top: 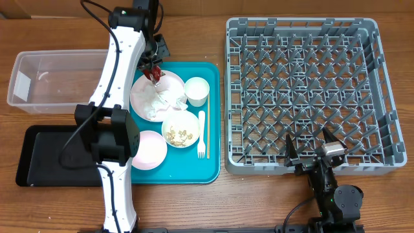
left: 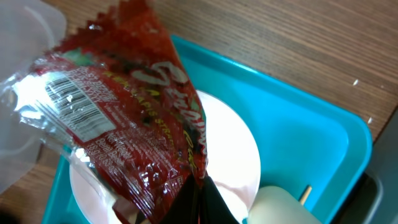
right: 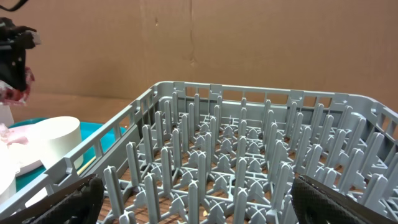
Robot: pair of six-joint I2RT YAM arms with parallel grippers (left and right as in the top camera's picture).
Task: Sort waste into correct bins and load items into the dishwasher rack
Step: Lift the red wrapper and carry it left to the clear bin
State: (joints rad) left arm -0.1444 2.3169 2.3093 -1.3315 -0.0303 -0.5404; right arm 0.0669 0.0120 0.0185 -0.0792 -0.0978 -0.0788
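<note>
Wrapper held: the red crinkled snack wrapper [left: 124,118] is pinched in the closed jaws of the left gripper [top: 155,71], over the 12 o'clock rim of the large white plate [top: 142,107]; whether its lower edge touches the plate cannot be told. The crumpled white napkin [top: 165,100] lies on that plate. The plate sits on the teal tray [top: 210,168], with the white cup [top: 196,90] at its 3 o'clock, the small white bowl [top: 180,124] at its 5 o'clock holding beige food scraps [top: 178,135], and the small pink plate [top: 149,150] at its 6 o'clock, partly under the left arm. The white plastic fork [top: 201,128] and thin wooden chopstick [top: 207,137] lie side by side at the bowl's 3 o'clock.

The clear tub [top: 52,81] stands at the tray's 10 o'clock, the black tray [top: 52,158] at its 8 o'clock, the dishwasher rack [top: 304,90] at its 3 o'clock. The right gripper [top: 312,147] rests at the rack's 6 o'clock wall, jaws spread wide, holding nothing
</note>
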